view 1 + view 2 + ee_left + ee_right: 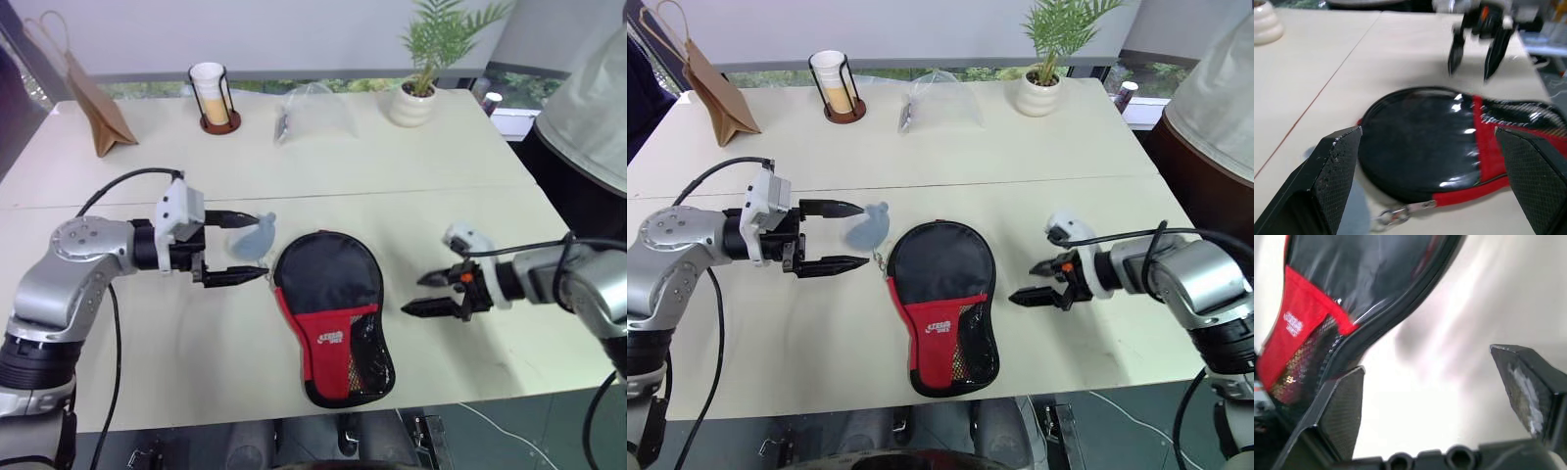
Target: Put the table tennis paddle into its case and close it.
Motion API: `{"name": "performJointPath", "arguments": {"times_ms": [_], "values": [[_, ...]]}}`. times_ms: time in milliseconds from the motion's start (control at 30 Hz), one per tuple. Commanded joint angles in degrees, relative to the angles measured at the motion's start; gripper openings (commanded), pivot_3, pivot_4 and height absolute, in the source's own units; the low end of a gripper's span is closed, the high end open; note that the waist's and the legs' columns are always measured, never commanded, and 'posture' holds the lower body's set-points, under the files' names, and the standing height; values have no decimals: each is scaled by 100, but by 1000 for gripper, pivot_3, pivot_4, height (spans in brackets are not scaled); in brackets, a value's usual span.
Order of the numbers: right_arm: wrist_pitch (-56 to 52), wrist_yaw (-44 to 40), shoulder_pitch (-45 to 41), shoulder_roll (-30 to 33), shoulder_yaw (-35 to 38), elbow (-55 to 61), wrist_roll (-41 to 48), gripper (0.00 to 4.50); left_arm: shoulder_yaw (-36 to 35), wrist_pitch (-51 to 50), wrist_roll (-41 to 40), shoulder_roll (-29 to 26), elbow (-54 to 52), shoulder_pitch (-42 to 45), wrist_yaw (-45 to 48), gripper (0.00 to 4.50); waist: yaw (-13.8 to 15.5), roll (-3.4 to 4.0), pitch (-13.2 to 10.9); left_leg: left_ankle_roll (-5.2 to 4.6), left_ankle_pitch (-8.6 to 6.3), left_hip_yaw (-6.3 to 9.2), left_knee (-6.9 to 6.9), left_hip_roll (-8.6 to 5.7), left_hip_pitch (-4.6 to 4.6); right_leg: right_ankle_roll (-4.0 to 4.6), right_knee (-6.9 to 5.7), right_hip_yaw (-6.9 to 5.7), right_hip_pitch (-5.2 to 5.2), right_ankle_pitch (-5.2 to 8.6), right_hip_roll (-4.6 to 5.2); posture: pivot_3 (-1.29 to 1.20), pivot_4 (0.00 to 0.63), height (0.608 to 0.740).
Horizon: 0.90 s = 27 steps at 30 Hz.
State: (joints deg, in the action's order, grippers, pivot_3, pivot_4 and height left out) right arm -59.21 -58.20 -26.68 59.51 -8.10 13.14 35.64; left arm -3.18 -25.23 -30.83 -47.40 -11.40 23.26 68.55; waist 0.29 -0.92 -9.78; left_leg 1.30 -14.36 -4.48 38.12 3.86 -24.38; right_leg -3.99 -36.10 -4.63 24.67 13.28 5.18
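Observation:
The case [331, 313] lies flat on the table, its round black end away from me and its red panel and mesh pocket toward the near edge. Its zip edge looks shut all round. The paddle is hidden. My left gripper [257, 247] stands open just left of the case's round end, holding nothing. A pale blue tag [253, 235] lies on the table below the level of its fingers. In the left wrist view the case's glossy black face [1420, 142] lies beyond the left gripper [1426, 132]. My right gripper [411, 296] is open, just right of the case and clear of it.
Along the far side stand a brown paper bag [98, 108], a cup in a wire holder [214, 96], a clear plastic bag [313, 116] and a potted plant [421, 78]. A person [588, 108] stands at the right. The table's near edge runs just below the case.

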Motion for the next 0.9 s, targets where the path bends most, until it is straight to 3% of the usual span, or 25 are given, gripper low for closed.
{"name": "performJointPath", "arguments": {"times_ms": [33, 267, 533, 667, 900], "values": [[974, -314, -462, -258, 329, 238, -86, 4466, -58, 422, 341, -180, 311, 141, 80, 4500, -27, 2, -1, 0, 0, 1, -2, 3, 0, -2, -2, 0, 2, -1, -5, 0, 150, 740], [2295, -53, -779, -1502, -669, 434, -1083, 4466, -3, 886, 818, -421, 1096, 346, 336, 4500, -18, 2, -1, 1, 1, 1, -4, 11, -3, -4, -2, 0, 4, -3, -12, 0, 150, 740], [3355, 686, -588, -2946, -1377, -473, -2149, 4466, 59, 1417, 1280, -308, 1855, 540, 236, 4500, 47, 3, -2, 3, 2, -5, 2, 10, -7, -14, -8, 0, 6, -10, -10, 0, 150, 740], [3584, 777, -446, -3257, -1440, -871, -2397, 4466, 95, 1457, 1347, -76, 2121, 616, 119, 4500, 34, 3, -2, 3, 2, -6, 4, 9, -7, -15, -8, 0, 3, -10, -9, 0, 150, 740], [3711, 538, -287, -3223, -1937, -1534, -3058, 4466, 451, 1739, 1732, 302, 2608, 825, 35, 4500, 26, 3, 1, 3, 2, -4, 4, 10, 0, -17, -13, 0, 0, -12, -12, 0, 150, 740]]}}
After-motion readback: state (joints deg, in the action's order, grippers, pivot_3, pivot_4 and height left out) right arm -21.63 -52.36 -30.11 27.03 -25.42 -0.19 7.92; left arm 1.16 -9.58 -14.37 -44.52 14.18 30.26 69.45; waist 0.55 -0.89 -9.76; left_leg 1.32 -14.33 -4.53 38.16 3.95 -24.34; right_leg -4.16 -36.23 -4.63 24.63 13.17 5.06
